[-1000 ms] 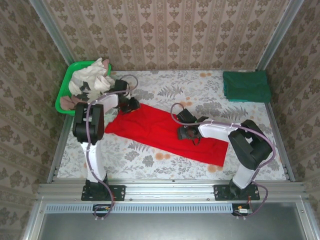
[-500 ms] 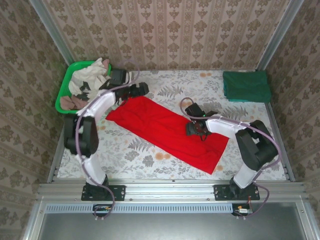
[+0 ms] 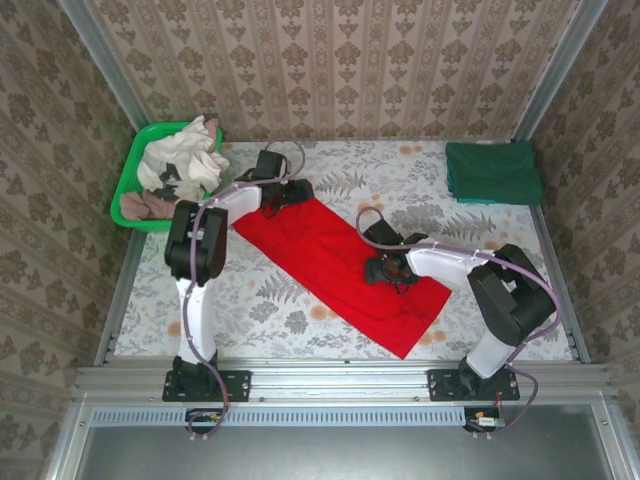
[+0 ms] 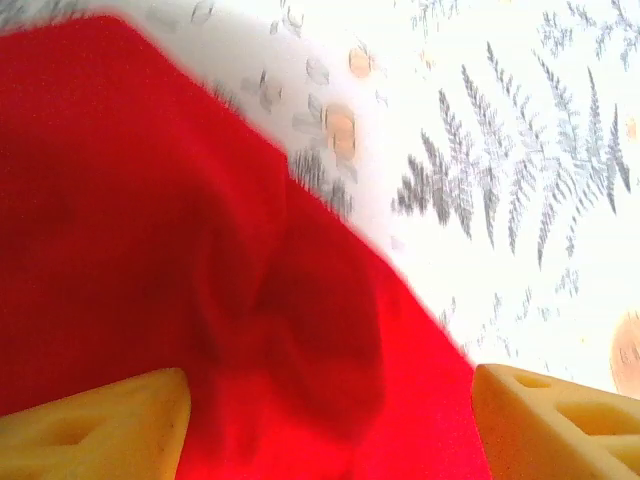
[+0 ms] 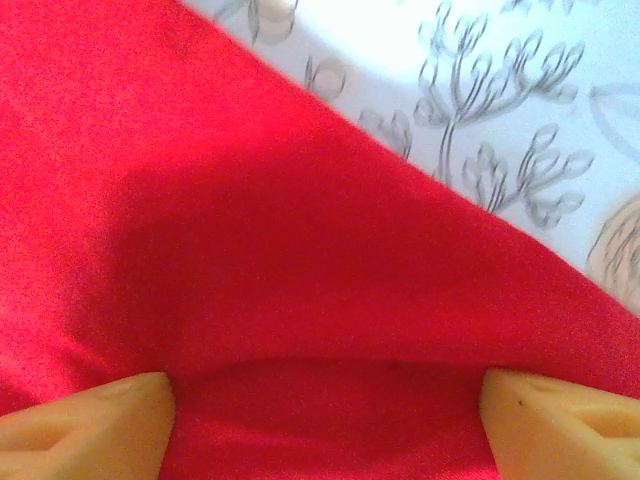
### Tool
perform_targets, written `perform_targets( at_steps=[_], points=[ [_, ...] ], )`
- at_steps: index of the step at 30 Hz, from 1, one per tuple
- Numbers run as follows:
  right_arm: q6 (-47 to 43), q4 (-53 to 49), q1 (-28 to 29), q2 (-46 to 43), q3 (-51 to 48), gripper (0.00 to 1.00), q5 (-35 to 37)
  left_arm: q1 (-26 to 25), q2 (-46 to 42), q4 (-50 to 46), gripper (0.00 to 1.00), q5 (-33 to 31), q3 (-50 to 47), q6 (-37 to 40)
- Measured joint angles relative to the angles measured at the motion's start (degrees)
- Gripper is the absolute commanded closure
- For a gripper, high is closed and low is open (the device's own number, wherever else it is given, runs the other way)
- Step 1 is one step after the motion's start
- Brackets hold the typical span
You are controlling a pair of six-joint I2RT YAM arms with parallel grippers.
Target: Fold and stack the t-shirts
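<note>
The red t-shirt [image 3: 335, 262] lies as a long folded strip, slanting from far left to near right across the table. My left gripper [image 3: 287, 193] is at its far left end. In the left wrist view its yellow fingers [image 4: 100, 420] stand wide apart over rumpled red cloth [image 4: 200, 250], open. My right gripper [image 3: 384, 268] hovers low over the strip's right half. Its fingers [image 5: 560, 420] are also spread, open, with a red fold [image 5: 320, 300] between them. A dark green t-shirt [image 3: 493, 172] lies folded at the far right corner.
A green basket [image 3: 128, 188] with pale and brown clothes sits at the far left, beside the left arm. The floral tablecloth [image 3: 290, 305] shows in front of the red strip. Metal rails and patterned walls close in the table on three sides.
The left gripper moved right along the far edge and opened. The red shirt's left end shifted right, so the strip now lies steeper. The right gripper spread a little wider.
</note>
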Motion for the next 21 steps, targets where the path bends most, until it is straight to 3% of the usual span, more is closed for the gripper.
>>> perform_targets(
  at_steps=[7, 12, 14, 17, 19, 21],
  points=[
    [4.09, -6.4, 9.07, -6.29, -0.72, 0.16, -2.86, -1.11, 15.89, -5.42, 0.25, 5.57, 25.7, 3.17],
    [2.73, -9.86, 10.21, -16.02, -0.7, 0.35, -2.97, -3.91, 28.28, -14.95, 0.17, 8.59, 49.24, 6.99],
    [1.81, -10.16, 11.45, -19.61, -0.72, 0.45, -2.58, -4.9, 30.42, -18.29, 0.15, 9.35, 54.38, 8.28],
    [0.57, -9.79, 15.43, -22.64, -1.79, 0.51, -2.84, -5.86, 29.55, -20.85, 0.08, 10.32, 54.16, 9.68],
    [0.37, -9.29, 18.29, -22.86, -3.58, 0.51, -3.72, -5.99, 26.58, -20.74, 0.01, 10.6, 49.27, 10.47],
    [0.39, -9.29, 21.31, -21.59, -5.16, 0.49, -4.61, -5.86, 21.94, -20.46, 0.0, 10.58, 41.97, 11.04]
  ],
)
